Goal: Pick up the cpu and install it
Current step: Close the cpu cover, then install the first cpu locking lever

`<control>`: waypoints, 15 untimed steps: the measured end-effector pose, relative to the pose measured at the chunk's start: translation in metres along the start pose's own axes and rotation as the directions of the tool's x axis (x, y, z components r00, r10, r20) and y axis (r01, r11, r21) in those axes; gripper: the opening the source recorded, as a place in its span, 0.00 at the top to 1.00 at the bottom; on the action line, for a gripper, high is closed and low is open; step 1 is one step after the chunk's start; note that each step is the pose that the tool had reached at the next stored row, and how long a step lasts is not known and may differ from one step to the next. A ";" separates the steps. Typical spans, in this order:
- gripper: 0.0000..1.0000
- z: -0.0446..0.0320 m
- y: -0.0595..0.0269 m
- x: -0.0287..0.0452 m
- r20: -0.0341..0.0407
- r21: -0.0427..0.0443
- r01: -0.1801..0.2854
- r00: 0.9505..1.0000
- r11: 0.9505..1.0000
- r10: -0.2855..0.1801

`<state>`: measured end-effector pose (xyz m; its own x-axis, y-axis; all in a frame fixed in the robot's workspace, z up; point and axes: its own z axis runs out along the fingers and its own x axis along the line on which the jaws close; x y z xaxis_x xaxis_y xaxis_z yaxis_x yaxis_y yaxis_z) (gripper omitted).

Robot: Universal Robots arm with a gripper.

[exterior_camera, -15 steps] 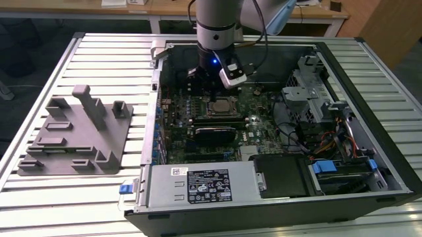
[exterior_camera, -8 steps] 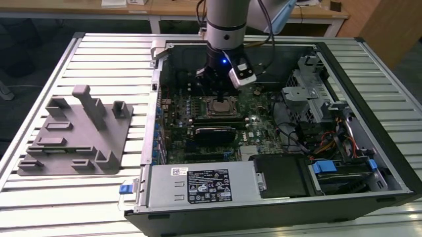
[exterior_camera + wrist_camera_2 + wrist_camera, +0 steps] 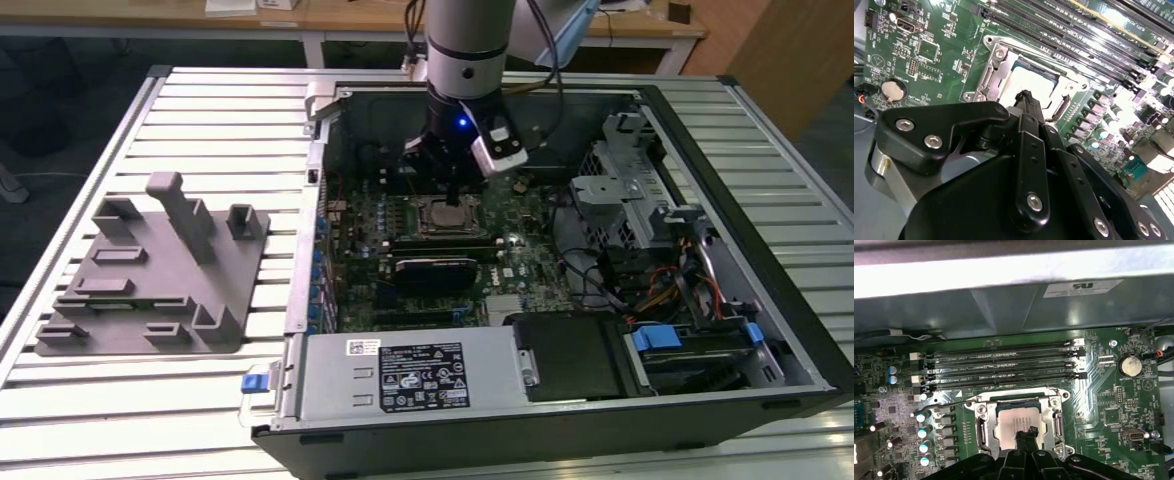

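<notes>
Cpu [image 3: 1013, 424], a flat silvery square, lies in the metal-framed socket [image 3: 985, 432] on the green motherboard [image 3: 1104, 410]. Black end effector [image 3: 1027, 432] is pinched closed and holds nothing. Its tips are at the cpu's top plate; contact unclear.

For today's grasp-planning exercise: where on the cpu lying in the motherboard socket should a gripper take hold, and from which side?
Probably two opposite edges of the cpu, from straight above: it lies flat inside the socket frame, so only its top is open. The gripper hangs over it.
</notes>
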<state>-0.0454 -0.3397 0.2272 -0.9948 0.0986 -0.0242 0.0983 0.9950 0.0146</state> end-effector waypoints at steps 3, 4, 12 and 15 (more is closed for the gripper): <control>0.89 -0.0037 0.0001 -0.0001 0.000 0.000 0.000 1.000 1.000 0.000; 0.89 -0.0047 0.0001 -0.0002 0.000 0.000 0.000 1.000 1.000 0.000; 0.89 -0.0072 0.0001 -0.0002 0.000 0.000 0.000 1.000 1.000 0.000; 0.89 -0.0074 0.0001 -0.0002 0.000 0.000 0.000 1.000 1.000 0.000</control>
<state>-0.0454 -0.3397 0.2347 -0.9948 0.0985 -0.0242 0.0982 0.9951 0.0147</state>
